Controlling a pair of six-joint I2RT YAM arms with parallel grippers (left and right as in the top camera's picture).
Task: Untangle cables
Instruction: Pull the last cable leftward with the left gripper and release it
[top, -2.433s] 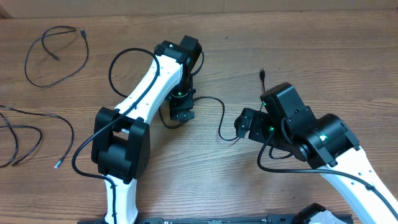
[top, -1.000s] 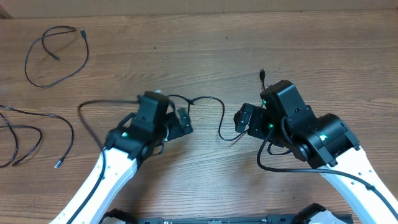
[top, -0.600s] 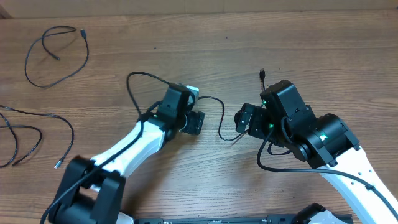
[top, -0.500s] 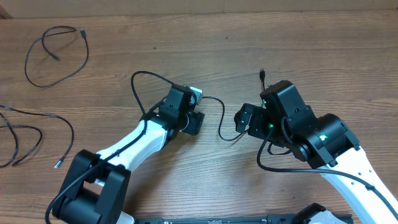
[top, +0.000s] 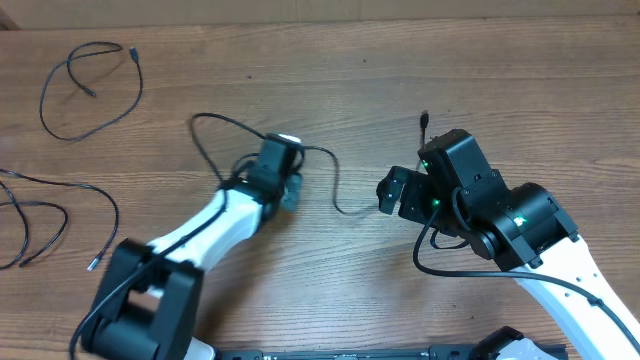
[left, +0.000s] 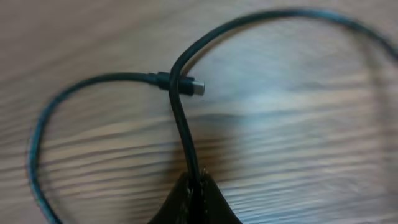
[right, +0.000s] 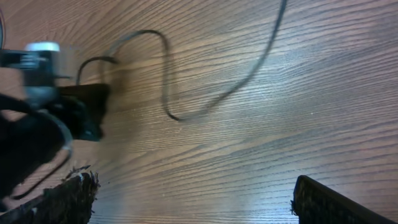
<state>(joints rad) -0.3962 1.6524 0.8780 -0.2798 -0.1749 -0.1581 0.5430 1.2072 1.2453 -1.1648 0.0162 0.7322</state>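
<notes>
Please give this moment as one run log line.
left gripper: shut on middle cable | right gripper: open, empty | plug: crossed by that cable

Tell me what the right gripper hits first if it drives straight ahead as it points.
Probably the cable: its bend lies on the table directly ahead of the open right gripper. Depth is unclear, so it might pass just above.

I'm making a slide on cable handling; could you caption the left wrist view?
Left gripper shut on a thin black cable that crosses a silver-tipped plug above the wooden table.
</notes>
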